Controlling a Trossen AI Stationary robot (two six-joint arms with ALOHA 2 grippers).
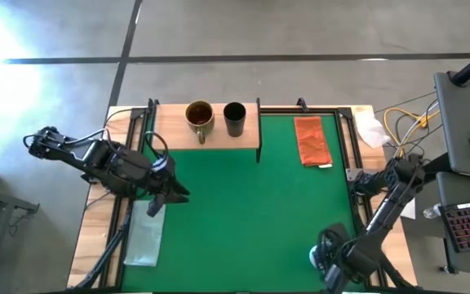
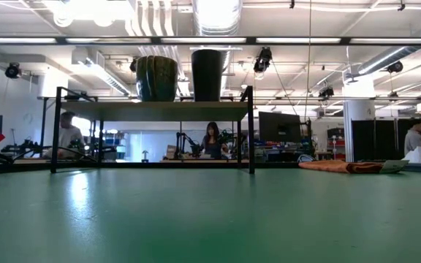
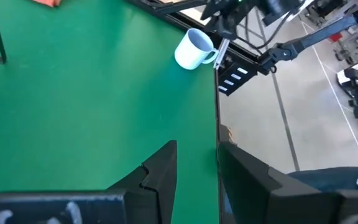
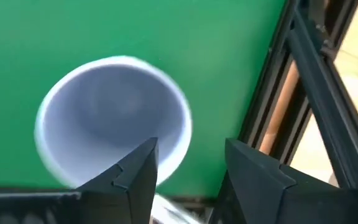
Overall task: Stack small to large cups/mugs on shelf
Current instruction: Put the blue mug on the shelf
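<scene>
Left arm: extended from 9 o'clock toward centre, left tool [image 1: 172, 196] parted, fingers [image 3: 160, 171] empty. Right arm: folded at 4 o'clock, right tool [image 4: 185, 171] pointing downward, fingers parted with a gap between them.

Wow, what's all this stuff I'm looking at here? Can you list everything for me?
Shelf: one, light wood on thin black legs, at the far edge of the green mat.
Brown-mustard mug: one, standing on the shelf, handle toward the near side.
Black cup: one, on the shelf just right of that mug.
Pale blue-grey mug: one, low at the mat's near right corner, directly under the right arm.
Orange cloth: one, folded, on the mat right of the shelf.
Green mat: one, covering the table.
People: several, far back in the room, behind the table.
Left hand: open, empty, at the mat's left side.
Right hand: open, fingers straddling the pale mug's rim.
</scene>
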